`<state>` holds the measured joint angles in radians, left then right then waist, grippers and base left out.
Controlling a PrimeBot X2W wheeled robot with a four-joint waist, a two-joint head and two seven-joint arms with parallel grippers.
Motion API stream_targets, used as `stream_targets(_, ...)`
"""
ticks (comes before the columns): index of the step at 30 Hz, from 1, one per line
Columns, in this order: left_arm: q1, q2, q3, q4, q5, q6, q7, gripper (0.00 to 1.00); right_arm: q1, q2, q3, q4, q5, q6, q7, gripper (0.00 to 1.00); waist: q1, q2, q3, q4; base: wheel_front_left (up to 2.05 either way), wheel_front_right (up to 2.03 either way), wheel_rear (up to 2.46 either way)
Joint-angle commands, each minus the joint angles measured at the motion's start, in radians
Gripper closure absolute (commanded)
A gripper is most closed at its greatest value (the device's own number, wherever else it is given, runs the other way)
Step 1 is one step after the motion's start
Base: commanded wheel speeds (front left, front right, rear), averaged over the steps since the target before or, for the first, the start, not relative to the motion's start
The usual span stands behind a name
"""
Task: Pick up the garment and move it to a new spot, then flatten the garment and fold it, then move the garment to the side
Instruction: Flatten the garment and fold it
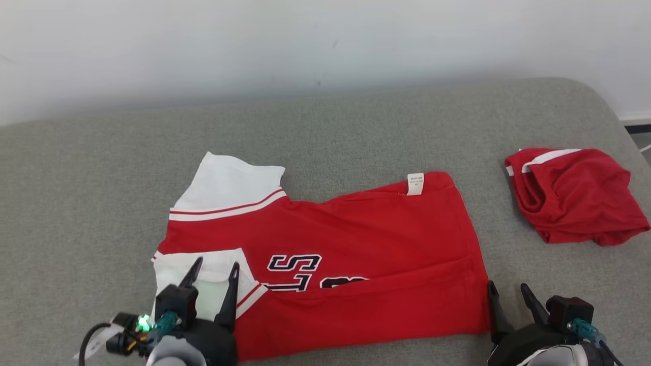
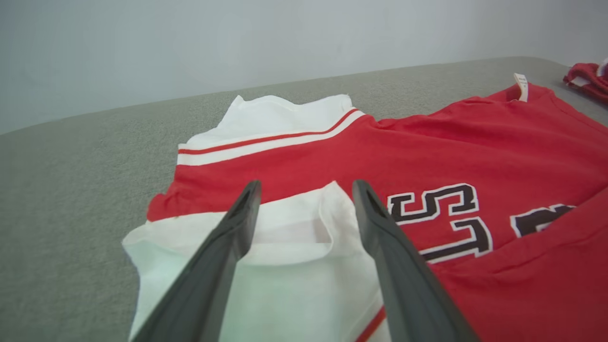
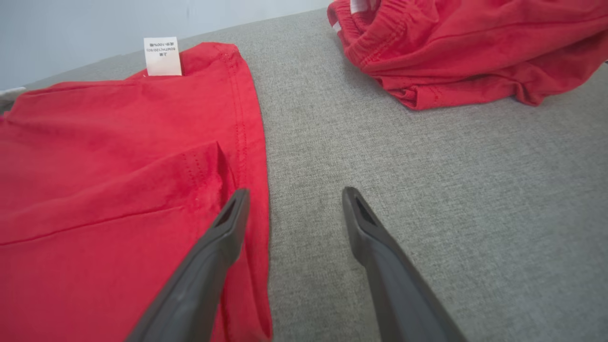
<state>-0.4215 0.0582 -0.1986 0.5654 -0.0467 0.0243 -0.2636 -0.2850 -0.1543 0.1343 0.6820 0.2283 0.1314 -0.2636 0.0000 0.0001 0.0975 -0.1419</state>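
Two grippers sit at the near corners of the garment [image 1: 356, 239], a red jersey with white sleeves spread lengthwise across the grey cushion [image 1: 325, 132]. The left gripper [image 1: 216, 263] hovers over the near white sleeve [image 1: 173, 269], which lies turned in over the red body. Its fingers are spread wide and hold nothing; in the left wrist view they frame the sleeve's cuff without pinching it. The right gripper [image 1: 507, 284] is at the near right corner of the hem, fingers equally wide and empty. In the right wrist view one finger overlaps the hem edge and the other is over bare cushion.

The jersey's near long edge is doubled over toward the middle and cuts off the lower part of the black lettering [image 1: 295, 272], so a first lengthwise fold looks to be in place. The far sleeve [image 1: 229, 180] sticks out flat, and the care label [image 1: 415, 183] shows at the far hem, which suggests the far side has yet to be folded. A second red garment [image 1: 574, 195] lies bunched well apart on the far right, probably marking the side spot.
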Motion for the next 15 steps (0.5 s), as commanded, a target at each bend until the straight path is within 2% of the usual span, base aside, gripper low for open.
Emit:
stream_targets(1,0.024,0.002,0.004,-0.004,-0.005,0.002,-0.001,0.0,0.016,0.005,0.0,0.0,-0.003,-0.001,0.0,0.0,0.0,-0.0001,-0.024,0.013,0.0,0.0,0.0)
stream_targets(9,0.134,-0.004,0.046,-0.033,-0.039,0.011,-0.001,0.0,0.035,0.012,0.001,-0.005,-0.007,-0.001,0.0,0.0,0.0,-0.0001,-0.065,0.031,0.0,0.0,0.0)
stream_targets(15,0.136,-0.006,0.057,-0.029,-0.039,0.011,-0.001,0.0,0.036,0.011,0.008,-0.007,-0.007,-0.001,0.0,0.0,0.0,-0.0001,-0.057,0.028,0.0,0.0,0.0)
